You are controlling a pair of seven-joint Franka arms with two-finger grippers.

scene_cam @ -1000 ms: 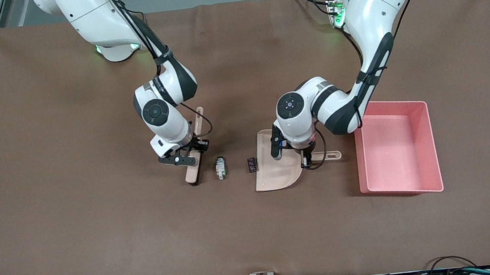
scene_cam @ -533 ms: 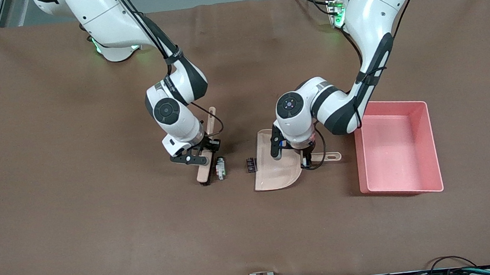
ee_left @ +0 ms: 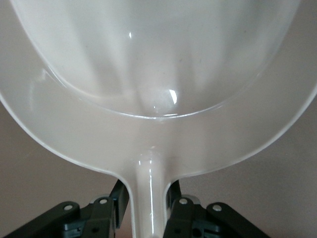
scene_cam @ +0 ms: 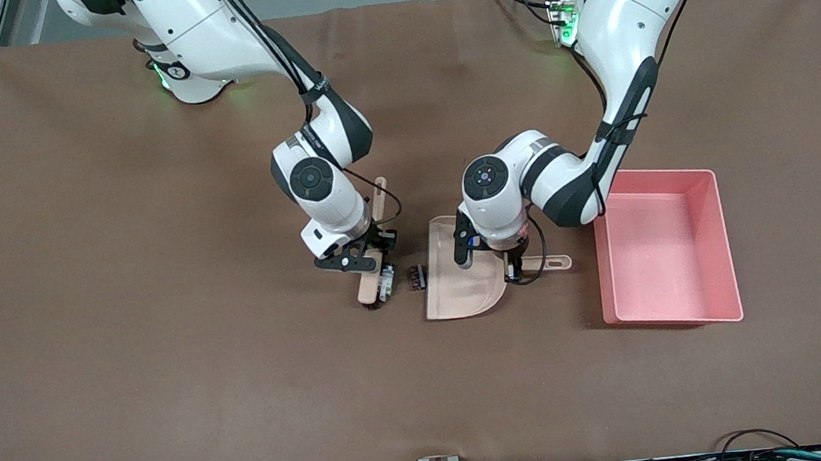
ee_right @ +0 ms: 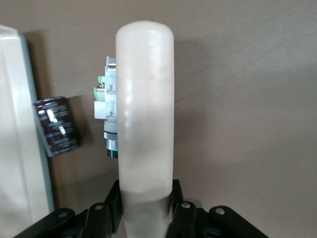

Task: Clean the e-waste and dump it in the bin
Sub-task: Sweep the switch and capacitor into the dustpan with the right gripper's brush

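**Brush meets scrap at the lip of the dustpan**

The right claw (scene_cam: 365, 256) is clamped on the smooth beige handle of a small brush (scene_cam: 373, 275), its dark bristles down on the brown, cloth-like bench (scene_cam: 126, 326). The white-grey part (scene_cam: 387, 283), blocky with green bits, lies touching the brush on the side toward the dustpan. Just beside it sits the dark block (scene_cam: 416, 277), glossy and ribbed in the right wrist view (ee_right: 56, 126), right at the dustpan's straight open edge.

The dustpan (scene_cam: 461, 286) is flat, pale beige plastic with two rounded corners and a slim handle. The left claw (scene_cam: 509, 264) is closed on that handle, fingers (ee_left: 120, 198) pinching either side of the glossy stem.

The pink bin (scene_cam: 664, 247), a rectangular tub with tall smooth walls, stands near the dustpan handle, toward the left arm's end of the bench.
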